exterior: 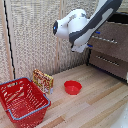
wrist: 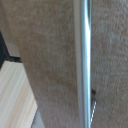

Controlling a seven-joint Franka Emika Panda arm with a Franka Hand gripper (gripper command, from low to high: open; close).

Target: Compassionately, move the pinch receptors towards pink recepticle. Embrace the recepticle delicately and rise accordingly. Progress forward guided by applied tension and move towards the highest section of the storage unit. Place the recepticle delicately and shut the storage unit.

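Note:
My white arm reaches in from the upper part of the exterior view's right, and the gripper (exterior: 92, 41) sits right against the front of the dark brown storage unit (exterior: 112, 47). Small blue fingertips show beside a drawer's silver handle (exterior: 106, 40), too small to read as open or shut. The top of the unit looks dark, as if the upper drawer stands out. In the wrist view a brown drawer front (wrist: 50, 60) fills the picture, with a long silver bar handle (wrist: 84, 60) very close. No fingers show there. The pink recepticle is out of view.
A red wire basket (exterior: 22, 100) stands at the exterior view's lower left, with a yellow-orange packet (exterior: 43, 80) leaning behind it. A low red bowl (exterior: 72, 87) lies on the light wooden surface (exterior: 95, 105). A beige panelled wall (exterior: 35, 35) closes the back.

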